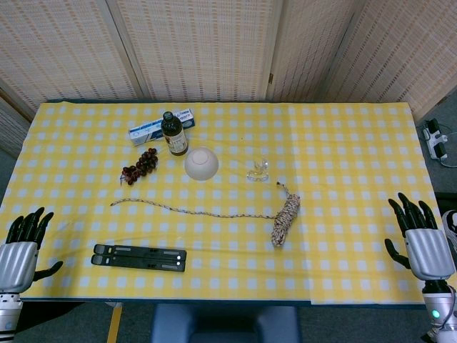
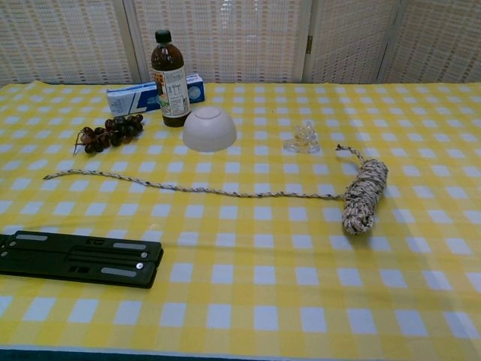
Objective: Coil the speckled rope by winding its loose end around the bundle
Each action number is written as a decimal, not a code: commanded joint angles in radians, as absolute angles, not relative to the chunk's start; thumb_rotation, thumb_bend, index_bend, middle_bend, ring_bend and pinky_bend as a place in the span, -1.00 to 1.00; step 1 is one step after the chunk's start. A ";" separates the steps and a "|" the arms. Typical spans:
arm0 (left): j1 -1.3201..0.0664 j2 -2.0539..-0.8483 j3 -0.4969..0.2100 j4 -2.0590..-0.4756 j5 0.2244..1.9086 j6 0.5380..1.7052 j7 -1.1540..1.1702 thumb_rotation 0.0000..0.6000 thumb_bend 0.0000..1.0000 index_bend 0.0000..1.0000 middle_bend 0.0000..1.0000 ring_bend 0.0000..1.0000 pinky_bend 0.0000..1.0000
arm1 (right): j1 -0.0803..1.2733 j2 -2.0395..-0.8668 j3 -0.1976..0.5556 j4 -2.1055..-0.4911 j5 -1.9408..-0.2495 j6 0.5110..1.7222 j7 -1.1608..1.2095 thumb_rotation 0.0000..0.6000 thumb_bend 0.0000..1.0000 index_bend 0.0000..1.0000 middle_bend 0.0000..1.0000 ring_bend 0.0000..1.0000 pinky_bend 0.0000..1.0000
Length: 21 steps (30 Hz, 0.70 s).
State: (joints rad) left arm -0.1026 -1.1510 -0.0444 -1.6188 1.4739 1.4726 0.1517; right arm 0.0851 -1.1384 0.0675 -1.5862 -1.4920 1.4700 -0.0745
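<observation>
Step in hand: none begun; winding not started.

Speckled white-and-brown rope bundle [image 1: 285, 221] lies right of centre on yellow-checked counter [image 1: 357, 143]. Loose end [image 1: 186, 209] trails straight left from bundle, tip near dark grape cluster [image 1: 140, 166].

Left hand [image 1: 20, 251] at near-left counter edge, fingers spread, holding nothing. Right hand [image 1: 421, 239] at near-right edge, fingers apart, likewise empty. Both well apart from rope.

Next move, judged: one hand pins bundle, other takes loose end. Short stub at bundle's far end [image 2: 347, 151], probably knotted; unclear.
</observation>
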 commanded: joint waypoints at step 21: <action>-0.091 -1.157 -0.034 -1.599 1.493 1.489 0.113 1.00 -0.73 -0.90 -0.95 -0.92 -1.00 | 0.111 -1.136 0.057 -1.582 -1.517 1.429 -0.052 1.00 -0.19 -1.00 -0.84 -0.75 -1.00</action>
